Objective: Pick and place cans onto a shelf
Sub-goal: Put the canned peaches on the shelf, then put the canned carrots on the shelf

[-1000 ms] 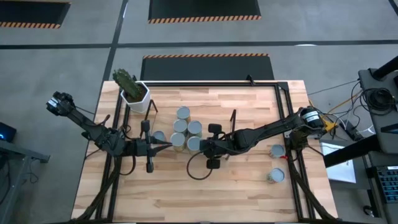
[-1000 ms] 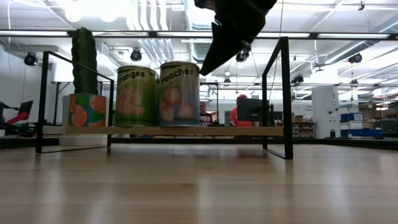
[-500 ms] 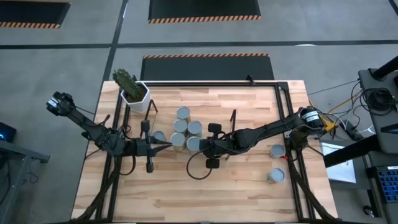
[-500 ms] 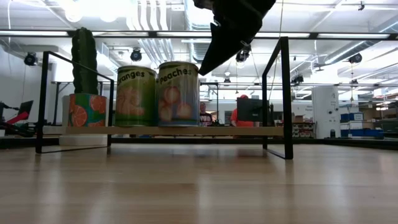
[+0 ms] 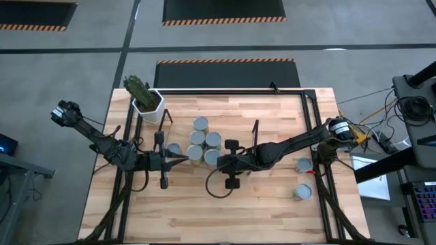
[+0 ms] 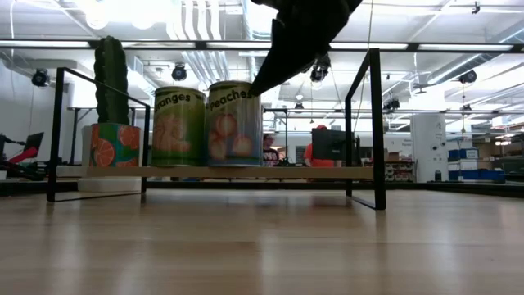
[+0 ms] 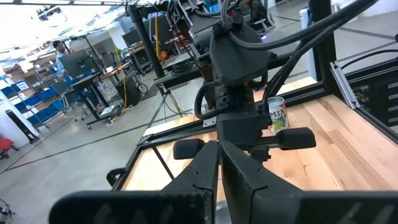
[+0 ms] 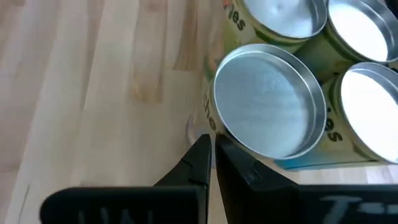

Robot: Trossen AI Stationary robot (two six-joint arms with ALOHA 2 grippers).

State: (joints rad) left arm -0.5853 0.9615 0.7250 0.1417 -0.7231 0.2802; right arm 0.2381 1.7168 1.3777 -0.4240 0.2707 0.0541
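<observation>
Five short silver-topped metal cans [image 5: 203, 141] are seen standing clustered on the low light-wood shelf with black wire end frames [image 5: 256, 129], near its left half; a sixth [image 5: 175, 150] stands just left of the cluster, and whether it rests on the shelf or the table cannot be told. Two more cans [image 5: 302, 164] [image 5: 302, 192] are left on the wooden tabletop [image 5: 272, 211] at the right, well apart from the shelf. The right gripper [image 5: 219, 160] is held against the nearest can of the cluster, its fingers [image 8: 208, 163] pressed together and pinching nothing. The left gripper [image 5: 182, 160] is parked on the other side of the cluster, likewise closed on nothing.

A placement is judged to be still being adjusted, with the right arm pushing the nearest can into the cluster. The next move would call for the arm to be drawn clear without nudging the cluster, carried to the cans at the right, and its fingers spread before descent.

In the low view only two cans [image 6: 234, 124], labelled with oranges and peaches, are shown on the shelf; the rest are hidden behind them, and the right arm is cut off at the top edge. An orange-patterned can [image 6: 115, 145] is partly masked by the frame. The cactus in its white pot [image 5: 148, 102] is seen at the far left corner.
</observation>
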